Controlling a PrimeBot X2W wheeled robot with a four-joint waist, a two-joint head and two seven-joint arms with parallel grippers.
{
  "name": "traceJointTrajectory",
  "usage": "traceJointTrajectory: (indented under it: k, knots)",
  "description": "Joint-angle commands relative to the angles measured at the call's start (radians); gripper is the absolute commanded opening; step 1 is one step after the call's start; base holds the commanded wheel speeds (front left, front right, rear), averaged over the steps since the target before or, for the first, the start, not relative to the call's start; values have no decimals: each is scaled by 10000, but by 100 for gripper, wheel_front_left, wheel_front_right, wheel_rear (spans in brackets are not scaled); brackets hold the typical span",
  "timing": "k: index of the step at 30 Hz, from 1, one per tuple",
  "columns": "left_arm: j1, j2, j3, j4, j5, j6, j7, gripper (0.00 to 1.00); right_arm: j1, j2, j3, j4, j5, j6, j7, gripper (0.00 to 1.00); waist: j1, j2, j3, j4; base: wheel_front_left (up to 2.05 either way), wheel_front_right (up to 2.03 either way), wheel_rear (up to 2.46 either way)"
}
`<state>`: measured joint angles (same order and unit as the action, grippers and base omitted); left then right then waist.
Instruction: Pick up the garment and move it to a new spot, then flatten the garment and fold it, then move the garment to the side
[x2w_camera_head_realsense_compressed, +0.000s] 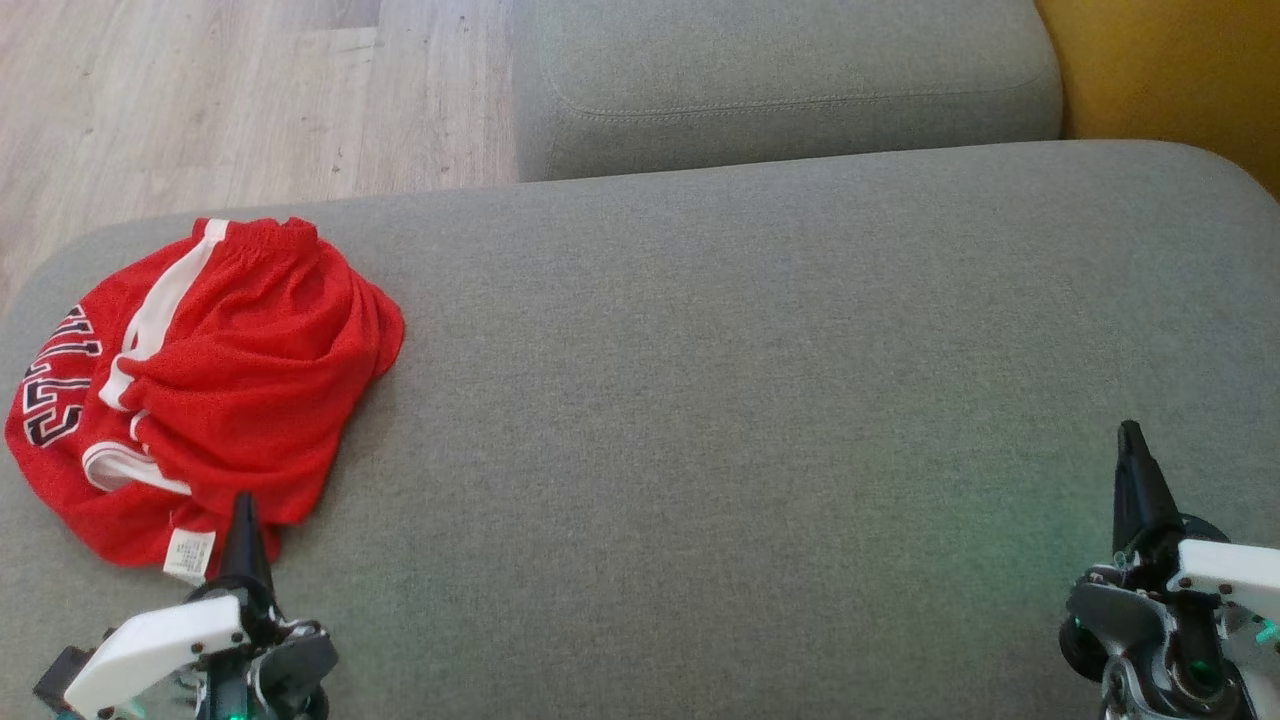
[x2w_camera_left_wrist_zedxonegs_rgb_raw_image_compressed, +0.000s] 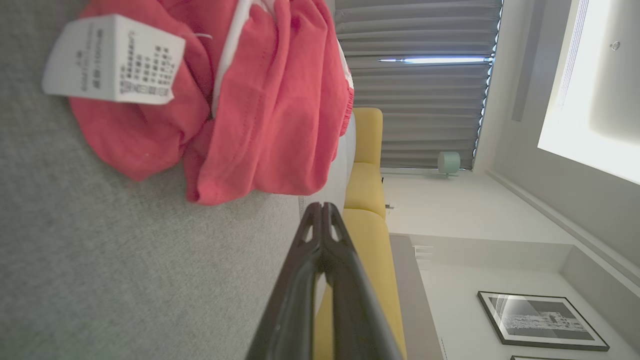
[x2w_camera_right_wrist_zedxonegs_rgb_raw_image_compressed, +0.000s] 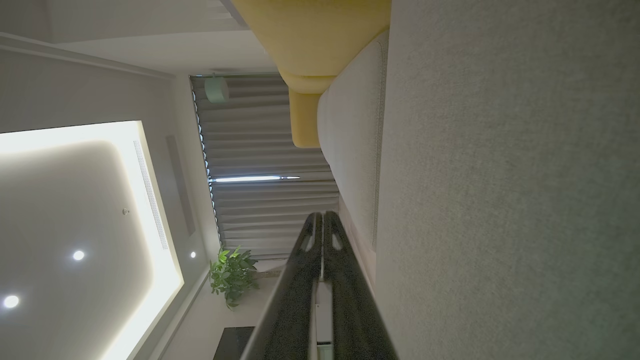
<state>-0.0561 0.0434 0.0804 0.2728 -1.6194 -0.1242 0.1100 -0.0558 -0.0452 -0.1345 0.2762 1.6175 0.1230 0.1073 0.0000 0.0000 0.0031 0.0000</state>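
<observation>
A crumpled red garment (x2w_camera_head_realsense_compressed: 215, 385) with white stripes and black lettering lies bunched at the left end of the grey sofa seat (x2w_camera_head_realsense_compressed: 760, 400). Its white care label (x2w_camera_head_realsense_compressed: 188, 555) hangs at the near edge. My left gripper (x2w_camera_head_realsense_compressed: 243, 505) is shut and empty, its tip just at the garment's near hem, right of the label. In the left wrist view the garment (x2w_camera_left_wrist_zedxonegs_rgb_raw_image_compressed: 260, 105) and label (x2w_camera_left_wrist_zedxonegs_rgb_raw_image_compressed: 112, 60) lie ahead and to the left of the shut fingers (x2w_camera_left_wrist_zedxonegs_rgb_raw_image_compressed: 322, 212). My right gripper (x2w_camera_head_realsense_compressed: 1130, 440) is shut and empty, far to the right above bare cushion; the closed fingers (x2w_camera_right_wrist_zedxonegs_rgb_raw_image_compressed: 322, 220) run beside the seat.
A second grey cushion (x2w_camera_head_realsense_compressed: 790, 80) sits behind the seat. Yellow upholstery (x2w_camera_head_realsense_compressed: 1170, 70) rises at the back right. Wooden floor (x2w_camera_head_realsense_compressed: 220, 100) lies beyond the seat's left rear edge. Bare grey seat stretches between the garment and my right gripper.
</observation>
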Motion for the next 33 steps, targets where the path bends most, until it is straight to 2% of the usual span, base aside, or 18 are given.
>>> traceJointTrajectory:
  k: [1, 21, 22, 27, 33]
  knots:
    - [-518, 68, 334, -279, 108, -65, 33, 0, -521, -51, 206, -315, -90, 77, 60, 0, 0, 0, 0, 0, 0, 0, 0]
    - [-518, 68, 333, -279, 108, -65, 32, 0, -521, -51, 207, -315, -89, 77, 60, 0, 0, 0, 0, 0, 0, 0, 0]
    - [-1, -2, 0, 0, 0, 0, 0, 100, -1, 0, 1, 0, 0, 0, 0, 100, 0, 0, 0, 0, 0, 0, 0]
    - [343, -53, -72, 616, -1, 9, -16, 100, 380, 67, 40, 626, 1, -2, -12, 100, 0, 0, 2, 0, 0, 0, 0]
    - [329, -47, -279, 549, 106, 6, -195, 100, 387, 61, 226, 549, -112, 2, -192, 100, 0, 0, -49, 10, 0, 0, 0]
